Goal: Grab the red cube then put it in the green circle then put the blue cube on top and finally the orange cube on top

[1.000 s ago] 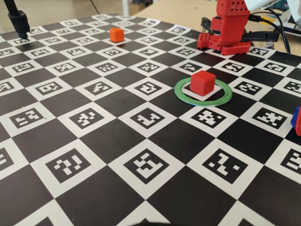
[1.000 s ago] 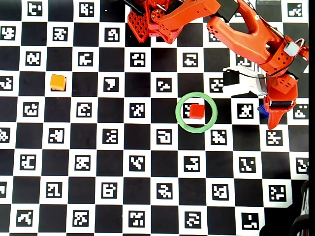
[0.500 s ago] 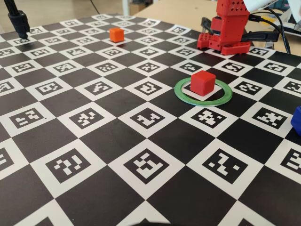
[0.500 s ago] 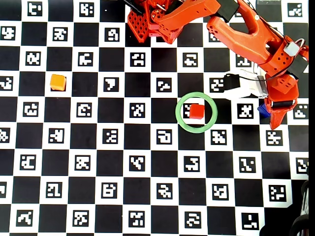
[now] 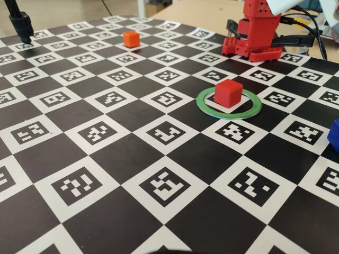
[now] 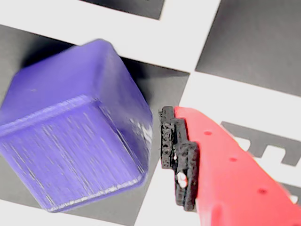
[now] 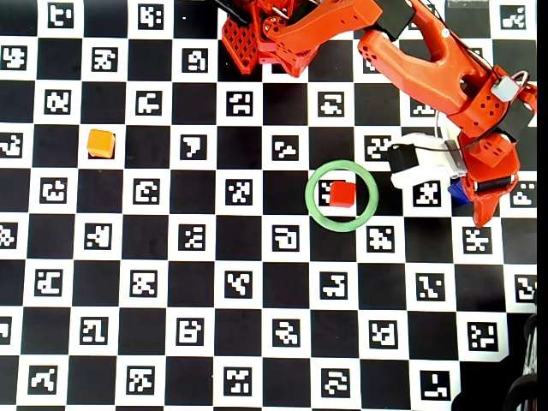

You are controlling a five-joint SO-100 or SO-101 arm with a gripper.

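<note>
Blue cube approached by gripper, right of the green circle
Rigid, light, slick plastic is judged; opposite flat faces suit gripping; jaw state cannot be told

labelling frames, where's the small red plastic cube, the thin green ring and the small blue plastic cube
small red plastic cube (image 5: pixel 229 93), fixed view, front face
thin green ring (image 5: pixel 228 112), fixed view, near rim
small blue plastic cube (image 6: pixel 70 160), wrist view, near face
</note>
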